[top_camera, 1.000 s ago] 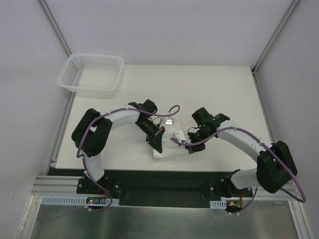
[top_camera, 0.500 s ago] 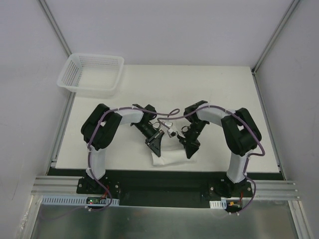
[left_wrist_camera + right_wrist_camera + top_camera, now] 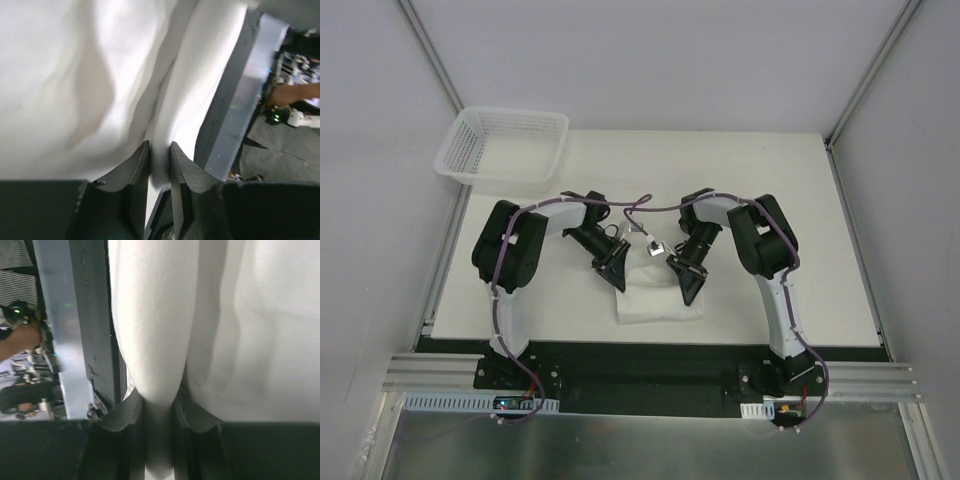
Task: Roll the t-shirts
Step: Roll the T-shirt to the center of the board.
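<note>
Mid-roll, I'm pinching the t-shirt (image 3: 655, 303), bundled by the table's (image 3: 770, 190) near edge, left gripper (image 3: 616, 279) nearly closed on a thin fold, right gripper (image 3: 692, 292) clamping the thick rolled edge; next I'm probably needing both ends advancing evenly.

Even, diffuse overhead light filled the top view, which was sharp throughout; only faint, soft shadows lay on the table (image 3: 790, 200); the white t-shirt (image 3: 655, 300) nearly washed out against that pale surface; both wrist views were close and soft-focused, their cloth folds shaded grey, foregrounds dark, far backgrounds blurred and bright.
</note>
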Controlling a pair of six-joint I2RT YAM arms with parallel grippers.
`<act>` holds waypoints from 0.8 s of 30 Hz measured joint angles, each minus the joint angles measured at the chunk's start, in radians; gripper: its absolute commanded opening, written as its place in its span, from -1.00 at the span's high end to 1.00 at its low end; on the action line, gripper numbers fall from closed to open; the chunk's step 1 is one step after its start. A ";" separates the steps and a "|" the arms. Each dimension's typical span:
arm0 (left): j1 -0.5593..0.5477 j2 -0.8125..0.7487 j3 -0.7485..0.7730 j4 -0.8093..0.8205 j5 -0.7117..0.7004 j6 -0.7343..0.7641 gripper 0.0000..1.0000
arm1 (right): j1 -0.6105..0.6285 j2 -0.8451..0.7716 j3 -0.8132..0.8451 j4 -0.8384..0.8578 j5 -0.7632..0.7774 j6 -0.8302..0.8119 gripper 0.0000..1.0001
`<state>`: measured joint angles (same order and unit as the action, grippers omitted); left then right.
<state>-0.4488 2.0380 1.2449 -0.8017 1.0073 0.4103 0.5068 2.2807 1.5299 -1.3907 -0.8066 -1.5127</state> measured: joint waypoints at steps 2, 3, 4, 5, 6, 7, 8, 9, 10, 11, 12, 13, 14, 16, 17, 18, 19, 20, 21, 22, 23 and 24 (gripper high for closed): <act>0.043 -0.053 0.000 -0.018 -0.055 -0.003 0.49 | -0.005 0.036 0.036 -0.029 -0.001 0.035 0.88; 0.066 -0.092 -0.004 -0.027 -0.090 -0.001 0.47 | -0.007 0.053 0.052 -0.042 0.002 0.048 0.89; 0.086 -0.138 -0.012 -0.035 -0.125 0.001 0.44 | -0.010 0.074 0.073 -0.058 0.003 0.067 0.89; 0.102 -0.178 -0.018 -0.048 -0.155 0.002 0.41 | -0.012 0.094 0.093 -0.076 0.003 0.090 0.89; 0.123 -0.240 -0.032 -0.058 -0.194 0.004 0.39 | -0.014 0.114 0.113 -0.090 0.006 0.113 0.89; 0.130 -0.283 -0.040 -0.066 -0.216 0.010 0.35 | -0.015 0.131 0.130 -0.104 0.008 0.137 0.89; 0.132 -0.335 -0.048 -0.072 -0.237 0.021 0.32 | -0.016 0.144 0.141 -0.111 0.009 0.161 0.89; 0.124 -0.396 -0.057 -0.080 -0.258 0.035 0.28 | -0.017 0.152 0.146 -0.112 0.009 0.182 0.89; 0.113 -0.438 -0.063 -0.084 -0.268 0.048 0.25 | -0.018 0.156 0.150 -0.112 0.009 0.200 0.88; 0.094 -0.485 -0.068 -0.086 -0.289 0.062 0.21 | -0.018 0.157 0.151 -0.112 0.009 0.213 0.88; 0.071 -0.533 -0.075 -0.083 -0.312 0.083 0.18 | -0.018 0.159 0.154 -0.112 0.011 0.225 0.88; 0.038 -0.579 -0.087 -0.074 -0.340 0.105 0.14 | -0.018 0.162 0.158 -0.112 0.013 0.234 0.88; 0.002 -0.615 -0.099 -0.061 -0.375 0.122 0.07 | -0.018 0.165 0.162 -0.112 0.015 0.246 0.88; -0.129 -0.695 -0.140 -0.016 -0.473 0.178 0.03 | -0.018 0.169 0.165 -0.112 0.015 0.263 0.88; -0.214 -0.724 -0.163 0.010 -0.522 0.206 0.01 | -0.019 0.169 0.165 -0.112 0.016 0.268 0.88; -0.283 -0.738 -0.180 0.034 -0.555 0.230 -0.02 | -0.018 0.169 0.166 -0.112 0.016 0.272 0.88; -0.334 -0.740 -0.192 0.050 -0.578 0.245 -0.04 | -0.018 0.169 0.166 -0.112 0.017 0.274 0.88; -0.392 -0.740 -0.206 0.077 -0.613 0.264 -0.04 | -0.018 0.170 0.166 -0.112 0.017 0.275 0.88; -0.432 -0.735 -0.222 0.113 -0.648 0.285 -0.05 | -0.019 0.170 0.166 -0.112 0.017 0.277 0.88; -0.456 -0.731 -0.233 0.135 -0.664 0.294 -0.05 | -0.019 0.170 0.166 -0.112 0.017 0.278 0.88; -0.484 -0.726 -0.247 0.163 -0.693 0.310 -0.06 | -0.019 0.170 0.167 -0.112 0.017 0.279 0.88; -0.502 -0.719 -0.258 0.187 -0.710 0.317 -0.06 | -0.019 0.170 0.167 -0.112 0.017 0.280 0.88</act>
<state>-0.9512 1.3186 0.9867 -0.6144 0.2974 0.7273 0.4881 2.4508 1.6966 -1.5028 -0.7895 -1.2331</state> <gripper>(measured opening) 0.524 0.221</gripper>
